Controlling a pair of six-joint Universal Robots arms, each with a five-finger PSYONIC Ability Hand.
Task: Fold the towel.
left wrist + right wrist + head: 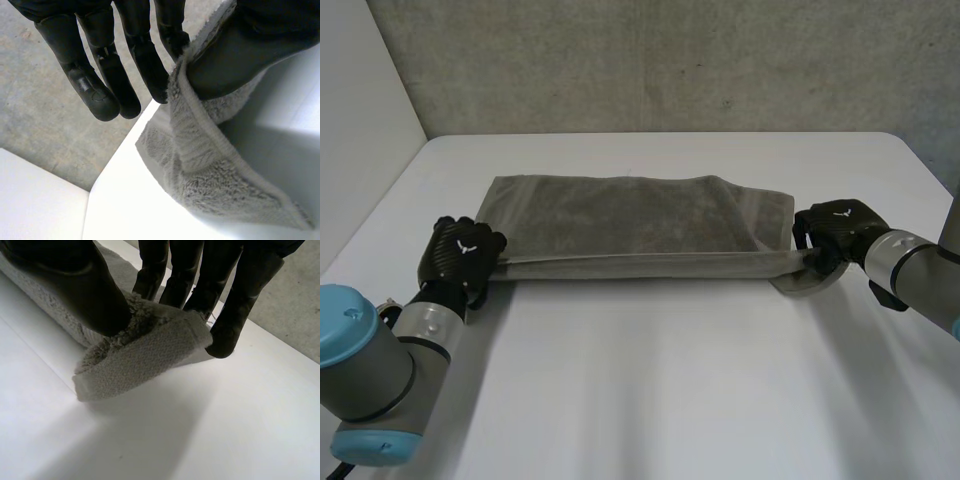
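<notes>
A white table (670,390) is seen, with a grey towel (620,215) spread lengthwise on it. The towel's near edge is raised off the surface. Bare tabletop is left before the towel, behind it and past both its ends.

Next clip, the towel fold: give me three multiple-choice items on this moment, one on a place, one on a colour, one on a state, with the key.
1. Where on the towel is the right hand?
A. its middle
B. its near right corner
C. its far left corner

2. What colour is the towel?
A. grey
B. red
C. blue

3. How is the left hand?
A. open, off the towel
B. shut on nothing
C. pinching the towel

Key:
1 B: the head view shows it at the towel's near right corner.
2 A: the pile is grey in every view.
3 C: its wrist view shows the cloth pinched in it.
</notes>
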